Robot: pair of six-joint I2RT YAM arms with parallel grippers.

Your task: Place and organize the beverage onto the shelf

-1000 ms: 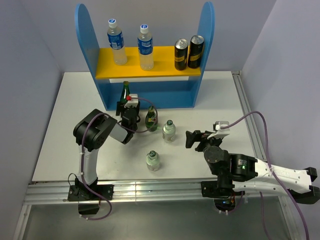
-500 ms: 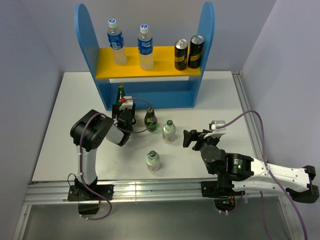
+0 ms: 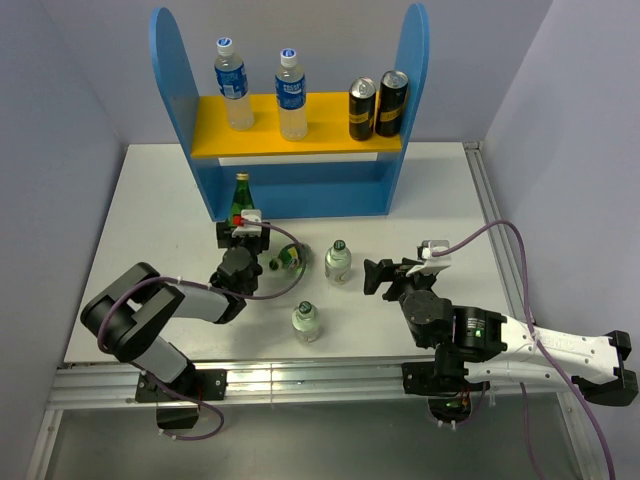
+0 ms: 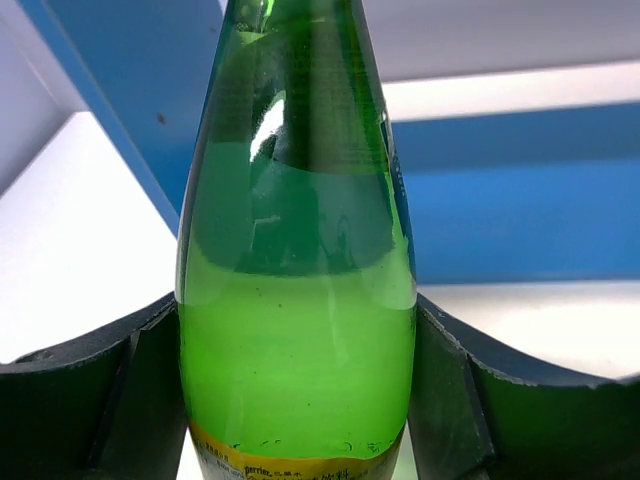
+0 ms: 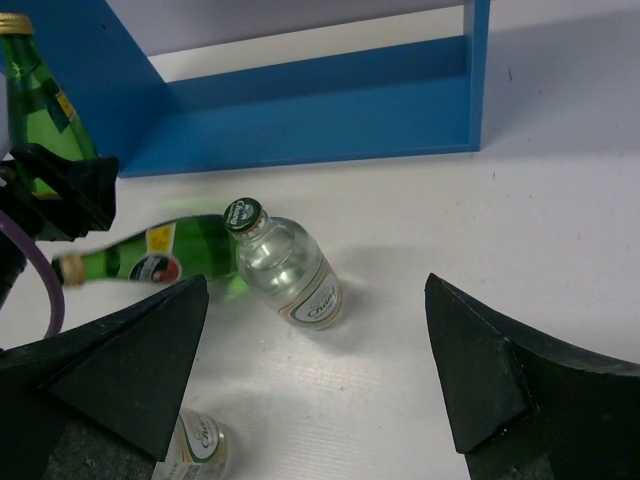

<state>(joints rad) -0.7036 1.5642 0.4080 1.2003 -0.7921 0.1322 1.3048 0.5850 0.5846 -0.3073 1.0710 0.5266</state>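
The blue shelf (image 3: 172,80) holds two clear blue-label bottles (image 3: 232,85) (image 3: 291,95) on its yellow upper board (image 3: 320,138). My left gripper (image 3: 241,224) is shut on an upright dark green bottle (image 3: 241,192) at the shelf's lower left front; in the left wrist view the bottle (image 4: 297,300) fills the gap between the fingers (image 4: 90,400). The second green bottle (image 3: 287,260) lies on its side, also in the right wrist view (image 5: 185,248). Two short clear bottles (image 3: 338,262) (image 3: 306,321) stand on the table. My right gripper (image 3: 383,274) is open and empty, right of the nearer one (image 5: 287,265).
Two black-and-gold cans (image 3: 362,108) (image 3: 391,103) stand on the right of the upper board. The shelf's blue base (image 5: 330,100) runs behind the bottles. The table's right edge rail (image 3: 492,230) is beside the right arm.
The left arm has lifted its green bottle near the shelf's base. The second green bottle has gone from upright to lying on its side. The right gripper edged left.
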